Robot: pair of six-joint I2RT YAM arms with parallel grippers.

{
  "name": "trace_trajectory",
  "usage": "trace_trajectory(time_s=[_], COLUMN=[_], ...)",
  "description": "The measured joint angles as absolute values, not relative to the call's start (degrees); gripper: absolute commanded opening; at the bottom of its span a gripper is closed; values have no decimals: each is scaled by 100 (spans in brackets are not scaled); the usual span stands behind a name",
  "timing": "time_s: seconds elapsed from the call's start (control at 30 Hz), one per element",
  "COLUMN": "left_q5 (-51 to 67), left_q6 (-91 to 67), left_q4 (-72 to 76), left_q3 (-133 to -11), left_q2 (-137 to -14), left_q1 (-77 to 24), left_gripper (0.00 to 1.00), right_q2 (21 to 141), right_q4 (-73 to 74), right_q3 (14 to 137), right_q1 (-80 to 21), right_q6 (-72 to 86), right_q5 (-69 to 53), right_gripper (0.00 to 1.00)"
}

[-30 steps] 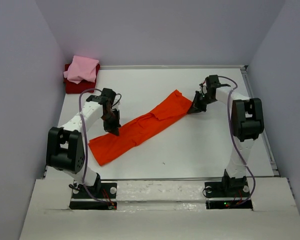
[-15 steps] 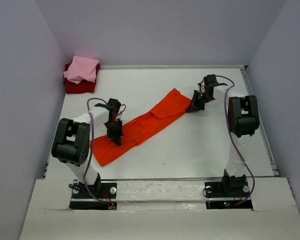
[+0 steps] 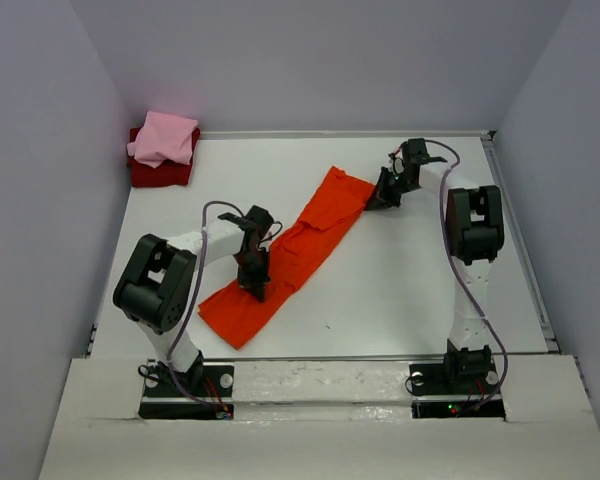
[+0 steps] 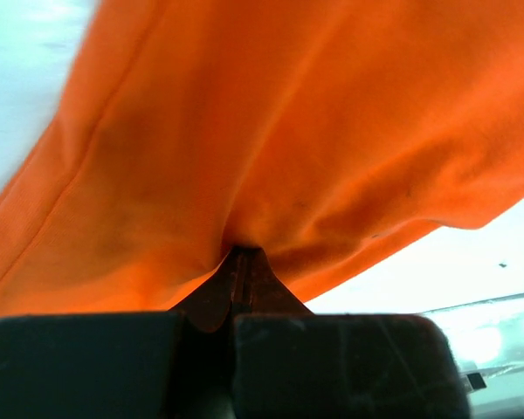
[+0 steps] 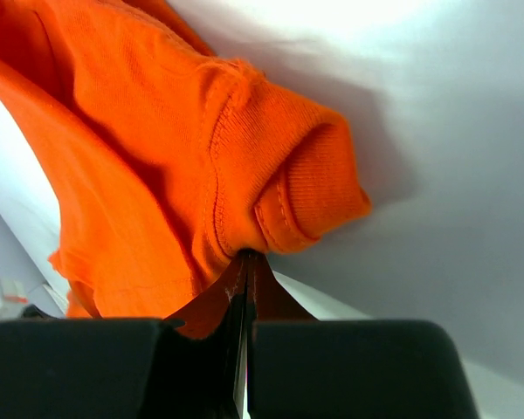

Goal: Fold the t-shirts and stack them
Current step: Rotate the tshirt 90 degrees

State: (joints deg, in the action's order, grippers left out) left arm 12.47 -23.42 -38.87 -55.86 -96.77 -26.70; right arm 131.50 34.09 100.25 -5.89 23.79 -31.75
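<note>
Both arms have carried the orange-red t-shirt (image 3: 302, 243) round since a second ago: its long strip lay at a shallow slant across the worktop (image 3: 430, 285), and now it stands steeper, with the near end moved toward the robot's right and closer to the bases, and the far end pushed a little further away. Nearest, the left gripper (image 3: 256, 288) is clenched on this shirt close to its near end. The left wrist view shows the cloth pinched into the closed tips and pulled into folds that run out from them. The shirt is long and narrow, so I judge it is already folded lengthwise, and it rests partly on the worktop between the two grips. At its far end the right gripper (image 3: 381, 196) is also clenched on it; the right wrist view shows a hemmed, ribbed edge bunched just above the closed tips. Beyond the shirt's far end and well apart to the left, in the back corner, the light pink t-shirt (image 3: 165, 137) lies on top of the dark red t-shirt (image 3: 158, 176), both folded small. To my judgement the turn serves to line the strip up for the cross fold; that fold and the stacking are not yet done.
</note>
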Motion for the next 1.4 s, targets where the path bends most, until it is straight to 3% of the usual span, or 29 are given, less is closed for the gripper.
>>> trace_trajectory(time_s=[0.37, 0.63, 1.13, 1.23, 1.4], left_q5=[1833, 2335, 2167, 2029, 1890], left_q6=[-3214, -3590, -3767, -3787, -3776], left_q4=[-3645, -3297, -3118, -3135, -3240], left_q3=[-6486, -7258, -7688, -7688, -7964], left_q2=[-10508, -11179, -11391, -11100, -10169], left_q1=[-4327, -4993, -5194, -4960, -4364], left_gripper=[0, 0, 0, 0, 0], right_q2=[14208, 14641, 14890, 14475, 13469], right_q4=[3411, 3406, 3428, 3518, 3597], right_q3=[11714, 12396, 12816, 12322, 11520], right_q1=[-794, -991, -1085, -1002, -742], right_q6=[2740, 3033, 3159, 3074, 2840], right_q5=[-3426, -3588, -3793, -3918, -3977], right_gripper=[0, 0, 0, 6, 6])
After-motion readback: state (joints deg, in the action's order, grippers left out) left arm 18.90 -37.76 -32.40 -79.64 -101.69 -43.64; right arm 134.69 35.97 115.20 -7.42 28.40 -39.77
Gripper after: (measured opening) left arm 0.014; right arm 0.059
